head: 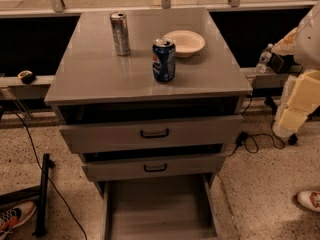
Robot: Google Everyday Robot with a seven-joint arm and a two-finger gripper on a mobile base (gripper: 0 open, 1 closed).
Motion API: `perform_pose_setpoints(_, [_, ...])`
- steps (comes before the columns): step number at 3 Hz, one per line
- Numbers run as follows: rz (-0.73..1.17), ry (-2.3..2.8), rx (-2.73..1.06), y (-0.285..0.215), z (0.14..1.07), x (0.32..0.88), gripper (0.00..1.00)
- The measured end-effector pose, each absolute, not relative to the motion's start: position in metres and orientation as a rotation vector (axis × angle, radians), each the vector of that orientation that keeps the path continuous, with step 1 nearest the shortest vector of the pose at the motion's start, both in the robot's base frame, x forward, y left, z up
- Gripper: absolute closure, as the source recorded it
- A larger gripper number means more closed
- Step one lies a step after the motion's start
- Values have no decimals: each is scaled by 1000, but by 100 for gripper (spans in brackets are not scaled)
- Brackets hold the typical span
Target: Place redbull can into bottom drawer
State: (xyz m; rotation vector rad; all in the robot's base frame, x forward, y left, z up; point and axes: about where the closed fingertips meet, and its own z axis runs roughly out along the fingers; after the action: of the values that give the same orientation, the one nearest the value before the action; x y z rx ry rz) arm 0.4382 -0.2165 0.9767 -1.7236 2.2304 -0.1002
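Note:
The redbull can (pixel 120 33), slim and silver-grey, stands upright on the back left of the grey cabinet top (pixel 100 74). The bottom drawer (pixel 160 209) is pulled out at the foot of the cabinet, and its flat floor is bare. My arm hangs at the right edge of the view, with the gripper (pixel 292 119) higher than the cabinet top, off to its right. It is far from the can and holds nothing that I can see.
A blue Pepsi can (pixel 164 60) and a pale bowl (pixel 185 42) stand right of the redbull can. The two upper drawers (pixel 155 133) are slightly open. A water bottle (pixel 263 59), cables (pixel 255 143), a black stand (pixel 42 194) and shoes (pixel 311 200) surround the cabinet.

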Motion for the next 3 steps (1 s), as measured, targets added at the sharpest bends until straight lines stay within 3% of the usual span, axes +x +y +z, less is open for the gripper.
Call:
perform_pose_setpoints(2, [-54, 2202, -1632, -212, 981, 464, 0])
perform_pose_setpoints(3, [35, 2115, -1612, -187, 984, 521, 0])
